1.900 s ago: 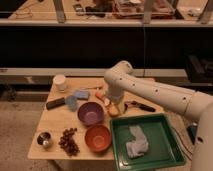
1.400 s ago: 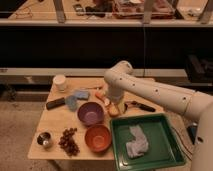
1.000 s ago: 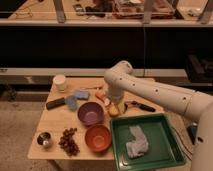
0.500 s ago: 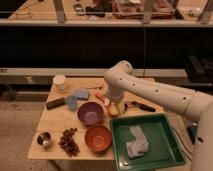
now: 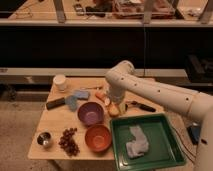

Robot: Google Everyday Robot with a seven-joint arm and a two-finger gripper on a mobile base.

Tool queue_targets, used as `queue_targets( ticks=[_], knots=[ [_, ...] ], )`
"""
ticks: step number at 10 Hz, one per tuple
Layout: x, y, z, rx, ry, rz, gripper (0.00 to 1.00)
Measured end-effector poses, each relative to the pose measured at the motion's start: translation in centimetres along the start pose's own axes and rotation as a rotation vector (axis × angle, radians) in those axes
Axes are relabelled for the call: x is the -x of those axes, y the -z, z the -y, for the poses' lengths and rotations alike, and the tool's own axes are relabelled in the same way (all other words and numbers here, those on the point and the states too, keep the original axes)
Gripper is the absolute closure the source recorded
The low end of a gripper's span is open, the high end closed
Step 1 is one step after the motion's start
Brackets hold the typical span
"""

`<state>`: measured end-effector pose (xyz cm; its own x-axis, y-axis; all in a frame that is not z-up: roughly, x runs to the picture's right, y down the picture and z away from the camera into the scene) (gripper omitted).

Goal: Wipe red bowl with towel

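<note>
The towel [image 5: 136, 141] waits in the tray [image 5: 161, 131]. The gripper [image 5: 114, 106], jaws apart, hangs beyond the red bowl [image 5: 98, 137] and must reach the towel first.

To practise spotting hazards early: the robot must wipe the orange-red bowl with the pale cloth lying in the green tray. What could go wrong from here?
1. The gripper hangs open over the back of the wooden table beside small orange and yellow items. Swinging toward the crumpled pale grey-blue towel in the green tray might knock them.
2. The glossy orange-red bowl sits near the table's front edge, close to the round purple bowl. Wiping could shove it off.
</note>
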<state>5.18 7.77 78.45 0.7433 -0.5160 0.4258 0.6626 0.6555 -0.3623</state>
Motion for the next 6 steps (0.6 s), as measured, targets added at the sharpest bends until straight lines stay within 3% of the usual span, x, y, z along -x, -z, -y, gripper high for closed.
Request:
queue_targets(
  ticks=[2,4,6],
  knots=[
    [0.1,3.2,-2.3,-0.010,-0.009,-0.021,0.20],
    [-0.2,6.1,-6.9,-0.016,-0.041,-0.039,0.20],
    [-0.3,7.6,-12.4,0.003,-0.091,-0.055,0.20]
  ],
)
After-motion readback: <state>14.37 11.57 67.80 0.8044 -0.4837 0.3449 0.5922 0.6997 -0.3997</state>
